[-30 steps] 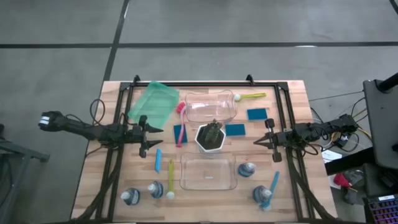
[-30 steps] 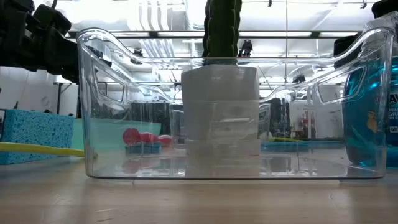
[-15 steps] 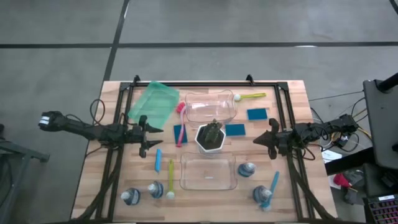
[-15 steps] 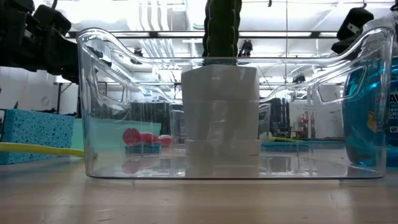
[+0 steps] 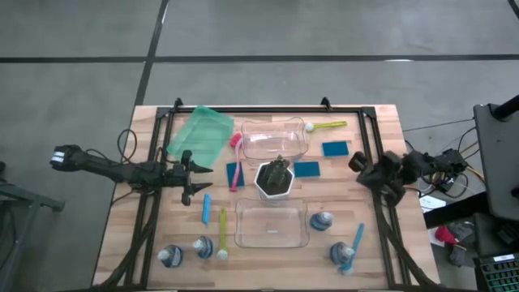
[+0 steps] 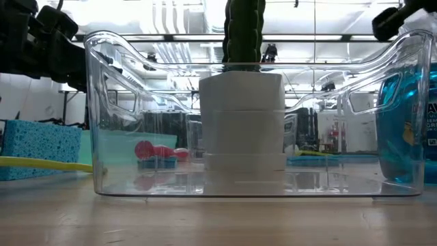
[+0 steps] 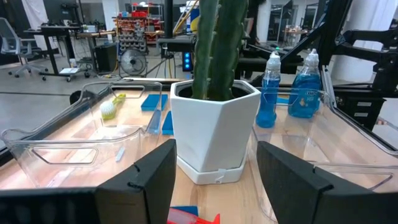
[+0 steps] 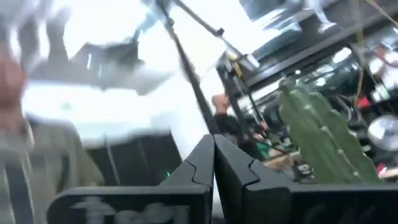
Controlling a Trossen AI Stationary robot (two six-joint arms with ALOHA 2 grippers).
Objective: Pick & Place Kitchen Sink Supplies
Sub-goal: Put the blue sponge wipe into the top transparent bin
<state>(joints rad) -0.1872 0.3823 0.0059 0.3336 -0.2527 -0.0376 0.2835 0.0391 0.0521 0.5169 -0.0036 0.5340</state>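
Wooden counter point(image 5: 381, 235) has plenty of bare room on your right side. Your right hand point(image 5: 358, 163) sits with its fingers pressed together and holding nothing, closest to the flat blue rectangular sponge point(image 5: 335, 148), which lies just behind it, long axis running across the counter. Your left hand point(image 5: 191, 169) waits spread open and empty by the slim blue brush point(image 5: 206, 208).
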